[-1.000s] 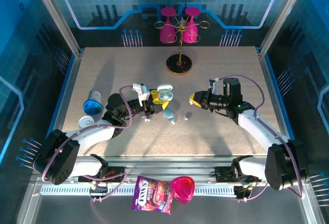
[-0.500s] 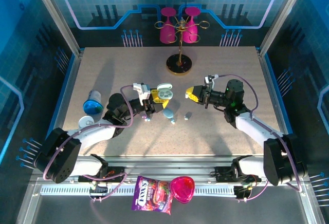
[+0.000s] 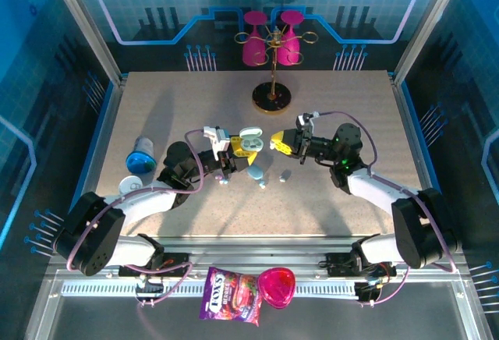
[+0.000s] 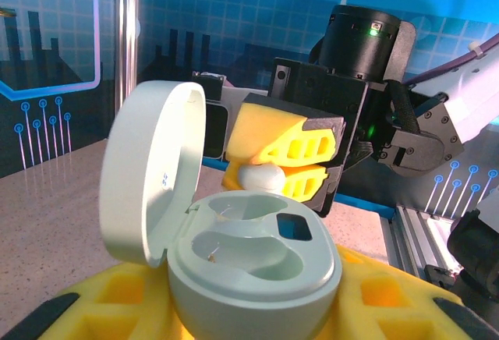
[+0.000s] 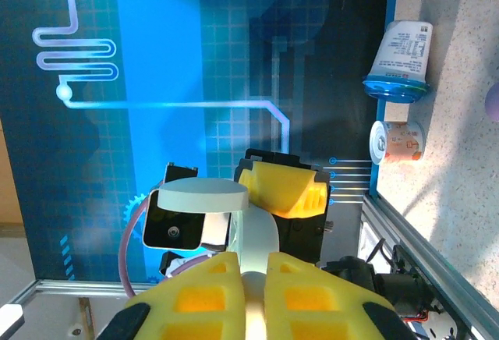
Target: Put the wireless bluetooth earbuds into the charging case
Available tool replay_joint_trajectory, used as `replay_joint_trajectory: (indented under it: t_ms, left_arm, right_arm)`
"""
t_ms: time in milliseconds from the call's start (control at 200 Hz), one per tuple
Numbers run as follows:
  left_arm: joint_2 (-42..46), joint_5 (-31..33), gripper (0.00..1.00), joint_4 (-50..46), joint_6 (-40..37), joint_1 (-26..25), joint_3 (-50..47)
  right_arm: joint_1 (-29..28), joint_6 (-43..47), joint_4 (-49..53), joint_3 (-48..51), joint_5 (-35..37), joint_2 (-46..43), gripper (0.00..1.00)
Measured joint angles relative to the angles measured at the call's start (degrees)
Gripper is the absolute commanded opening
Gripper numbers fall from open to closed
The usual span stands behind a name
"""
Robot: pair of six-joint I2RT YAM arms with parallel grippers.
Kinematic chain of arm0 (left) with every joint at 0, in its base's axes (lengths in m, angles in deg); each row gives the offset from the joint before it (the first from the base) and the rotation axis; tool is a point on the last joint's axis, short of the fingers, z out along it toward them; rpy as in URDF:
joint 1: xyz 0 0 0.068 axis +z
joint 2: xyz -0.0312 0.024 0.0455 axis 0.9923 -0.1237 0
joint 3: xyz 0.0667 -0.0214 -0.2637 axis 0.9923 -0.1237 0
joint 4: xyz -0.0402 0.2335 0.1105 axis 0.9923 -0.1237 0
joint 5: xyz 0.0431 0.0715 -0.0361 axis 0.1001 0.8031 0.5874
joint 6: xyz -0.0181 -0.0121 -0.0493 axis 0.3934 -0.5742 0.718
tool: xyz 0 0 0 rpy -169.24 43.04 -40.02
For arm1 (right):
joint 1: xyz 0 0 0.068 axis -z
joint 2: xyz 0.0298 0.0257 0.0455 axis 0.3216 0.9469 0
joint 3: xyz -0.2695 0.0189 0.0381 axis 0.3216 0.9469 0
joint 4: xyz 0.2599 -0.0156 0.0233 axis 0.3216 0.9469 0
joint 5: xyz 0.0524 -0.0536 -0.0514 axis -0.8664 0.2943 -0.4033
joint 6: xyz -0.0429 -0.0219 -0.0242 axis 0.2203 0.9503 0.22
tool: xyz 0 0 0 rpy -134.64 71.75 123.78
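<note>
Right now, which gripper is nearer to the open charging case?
Left. The left gripper holds the charging case between its pads. The right gripper hangs just beyond it, not touching, pinching a white earbud.

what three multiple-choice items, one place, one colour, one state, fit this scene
1. Where is the case? A on the table; B in the left fingers; C in a bag.
2. What colour are the cups at the back? A green; B white; C pink.
3. How is the lid? A open; B shut; C lying apart.
Key: B, yellow fingers flank the case in the left wrist view; C, both cups are pink; A, the lid stands raised on its hinge.
</note>
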Motion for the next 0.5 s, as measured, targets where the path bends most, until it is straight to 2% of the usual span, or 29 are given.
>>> replay_joint_trajectory:
  t_ms: [120,500]
  left_arm:
    - [0.0,0.7,0.13,0.0,0.0,-0.1,0.0]
    - [-1.3,4.4,0.14,1.3,-0.2,-0.4,0.0]
  right_arm:
    - [-1.1,1.2,2.5,-0.3,1.1,-1.0,0.07]
    - [-8.3,15.8,23.4,-7.1,10.6,-12.0,0.07]
